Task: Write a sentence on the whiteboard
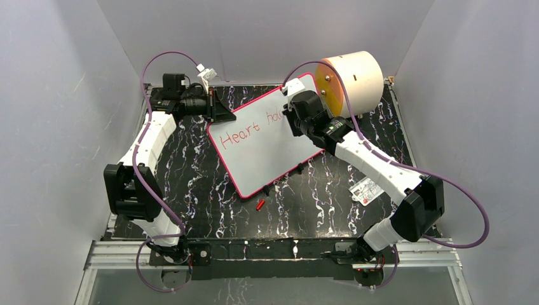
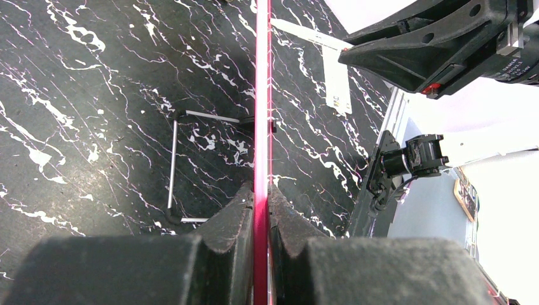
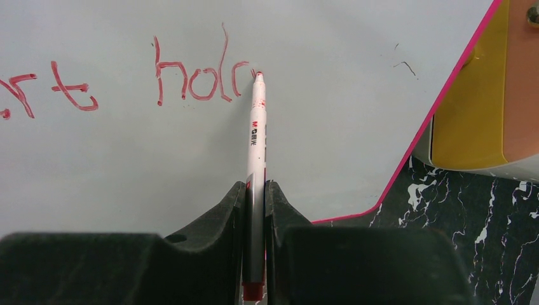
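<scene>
The whiteboard lies tilted on the black marbled table, white with a pink-red rim. The sentence is in red and reads "Heart" plus the start of a second word. My left gripper is shut on the board's far left edge; in the left wrist view the rim runs edge-on between the fingers of that gripper. My right gripper is shut on a white marker. Its red tip touches the whiteboard just after the letters "hol".
A cream cylinder with an orange face stands behind the board's far right corner, seen close in the right wrist view. A small red cap and a white packet lie on the table. A wire stand sits under the board.
</scene>
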